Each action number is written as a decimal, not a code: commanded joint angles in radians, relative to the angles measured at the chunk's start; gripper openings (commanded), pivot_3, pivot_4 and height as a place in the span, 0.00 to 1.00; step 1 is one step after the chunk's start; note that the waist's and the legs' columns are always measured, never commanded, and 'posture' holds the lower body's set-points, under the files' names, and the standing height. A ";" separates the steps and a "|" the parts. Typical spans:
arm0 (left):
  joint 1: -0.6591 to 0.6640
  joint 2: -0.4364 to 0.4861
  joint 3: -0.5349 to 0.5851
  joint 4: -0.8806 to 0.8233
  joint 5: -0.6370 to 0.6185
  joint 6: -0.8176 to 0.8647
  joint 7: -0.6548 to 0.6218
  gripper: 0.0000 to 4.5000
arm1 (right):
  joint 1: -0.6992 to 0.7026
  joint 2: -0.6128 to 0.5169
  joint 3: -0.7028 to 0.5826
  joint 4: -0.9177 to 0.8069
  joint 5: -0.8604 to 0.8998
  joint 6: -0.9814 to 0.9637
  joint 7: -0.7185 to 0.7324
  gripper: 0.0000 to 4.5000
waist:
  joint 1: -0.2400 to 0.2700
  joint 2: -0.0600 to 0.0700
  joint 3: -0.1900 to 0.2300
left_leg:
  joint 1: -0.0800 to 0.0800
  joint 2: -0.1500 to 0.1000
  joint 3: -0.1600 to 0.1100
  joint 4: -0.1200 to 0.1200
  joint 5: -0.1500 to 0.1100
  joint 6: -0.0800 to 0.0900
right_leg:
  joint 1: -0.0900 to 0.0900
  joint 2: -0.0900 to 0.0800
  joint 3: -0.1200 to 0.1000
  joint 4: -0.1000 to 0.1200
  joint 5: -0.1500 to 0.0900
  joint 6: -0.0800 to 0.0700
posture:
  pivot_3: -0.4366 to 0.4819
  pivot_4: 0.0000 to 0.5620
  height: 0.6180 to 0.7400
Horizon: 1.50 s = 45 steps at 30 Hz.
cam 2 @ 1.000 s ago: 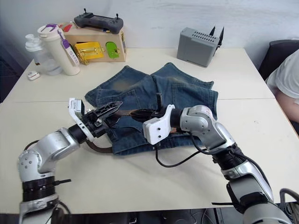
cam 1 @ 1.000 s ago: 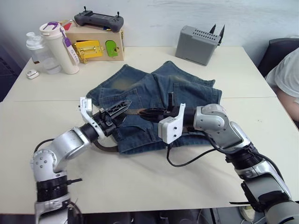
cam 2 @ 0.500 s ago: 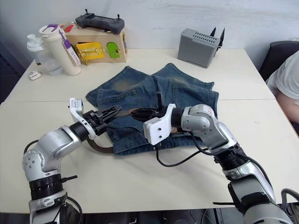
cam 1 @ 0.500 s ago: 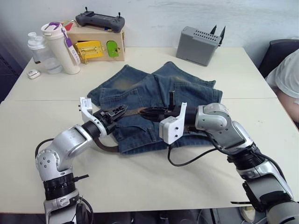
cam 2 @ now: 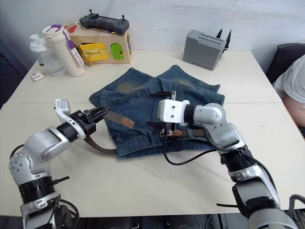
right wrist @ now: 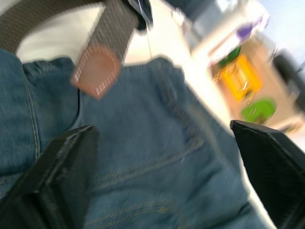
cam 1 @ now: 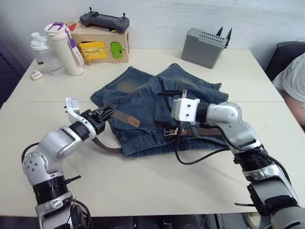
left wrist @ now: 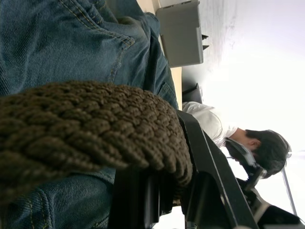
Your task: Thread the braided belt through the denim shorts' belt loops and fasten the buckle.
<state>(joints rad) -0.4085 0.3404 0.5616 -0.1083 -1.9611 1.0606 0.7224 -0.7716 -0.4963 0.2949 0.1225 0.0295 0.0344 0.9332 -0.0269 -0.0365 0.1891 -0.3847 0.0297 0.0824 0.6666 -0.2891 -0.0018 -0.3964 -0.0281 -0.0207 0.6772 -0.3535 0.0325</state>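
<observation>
Gripping the braided belt (cam 1: 121,118) a little behind its tan leather tip (cam 1: 132,121), the left gripper (cam 1: 106,113) holds the strap clenched between its two black fingers at the left edge of the denim shorts (cam 1: 157,107). The tip juts out past the fingertips and lies over the denim, while the rest of the dark-brown strap drops behind the gripper, loops across the bare cream table (cam 1: 157,186) below the left wrist and runs under the shorts' near edge. In the left wrist view the woven strap (left wrist: 90,129) sits tight against a black finger (left wrist: 209,181), with blue denim behind it.

Over the middle of the shorts, well apart from the left gripper, the right gripper (cam 1: 167,109) hangs with its fingers spread wide and nothing between them. Just below it the silver buckle (cam 1: 169,131) rests on the waistband, and the brown belt stretches on from there beneath the right forearm. The right wrist view looks along the parted fingers (right wrist: 52,186) at the tan tip (right wrist: 95,71) lying on the denim.

Beyond both grippers stand a white tumbler (cam 1: 64,47), a cardboard box (cam 1: 97,45) topped by a black controller (cam 1: 105,21), and a grey device (cam 1: 205,46). A person's sleeve (cam 1: 291,81) shows at the table's right edge.
</observation>
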 commanded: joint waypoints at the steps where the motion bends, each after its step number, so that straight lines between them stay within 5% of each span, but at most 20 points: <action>1: -0.012 0.034 0.055 -0.005 -0.011 -0.004 -0.025 0.00 | -0.078 0.068 -0.042 0.065 0.072 0.228 -0.006 0.99 | -0.002 0.000 0.000 | 0.000 0.000 0.000 0.000 0.000 0.000 | 0.000 0.000 0.000 0.000 0.000 0.000 | 0.48 0.27 0.97; 5: -0.003 0.029 0.064 -0.011 -0.011 -0.007 -0.034 0.00 | -0.190 0.167 -0.064 0.246 0.086 0.435 -0.054 0.99 | -0.006 0.001 0.000 | 0.000 0.000 0.000 -0.002 0.001 -0.002 | -0.001 0.001 0.000 0.000 0.000 0.000 | 0.48 0.27 0.97; 17: 0.029 0.003 0.047 -0.066 -0.011 -0.049 -0.032 0.00 | -0.285 0.230 0.091 0.650 -0.116 0.312 -0.051 0.99 | -0.005 0.001 0.000 | -0.002 -0.001 -0.001 -0.002 0.000 -0.001 | -0.001 0.000 -0.001 -0.002 0.000 0.001 | 0.48 0.27 0.97; 20: 0.042 -0.004 0.038 -0.088 -0.011 -0.060 -0.031 0.00 | -0.272 0.229 0.103 0.676 -0.131 0.303 -0.032 0.87 | -0.003 0.001 0.000 | -0.002 0.000 -0.002 -0.002 0.001 -0.001 | -0.001 0.000 -0.001 -0.003 0.000 0.001 | 0.48 0.27 0.97; 29: 0.059 -0.004 0.010 -0.112 -0.011 -0.083 -0.038 0.00 | -0.253 0.270 0.009 0.664 -0.046 0.388 -0.005 0.02 | -0.002 0.000 0.000 | 0.003 -0.001 -0.002 -0.002 0.000 -0.002 | 0.004 0.000 -0.002 -0.003 0.000 0.001 | 0.48 0.27 0.97; 41: 0.060 0.007 0.004 -0.110 -0.011 -0.084 -0.047 0.00 | -0.280 0.271 -0.100 0.490 0.045 0.484 0.007 0.02 | -0.004 0.001 0.001 | -0.001 -0.001 -0.002 -0.004 0.000 -0.002 | 0.000 0.000 -0.002 -0.005 0.000 0.001 | 0.48 0.27 0.97; 45: 0.060 0.007 -0.001 -0.109 -0.011 -0.081 -0.051 0.00 | -0.298 0.229 -0.067 0.474 0.017 0.493 0.035 0.31 | -0.004 0.001 0.001 | -0.002 0.000 -0.002 -0.004 0.000 -0.002 | -0.001 0.000 -0.002 -0.004 0.000 0.001 | 0.48 0.27 0.97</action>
<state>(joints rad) -0.3462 0.3297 0.5676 -0.1840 -1.9608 0.9807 0.6923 -1.0235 -0.2082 0.2098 0.6667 0.0782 0.5446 0.9445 -0.0305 -0.0353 0.1898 -0.3871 0.0294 0.0802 0.6620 -0.2889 -0.0034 -0.3979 -0.0281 -0.0226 0.6726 -0.3531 0.0331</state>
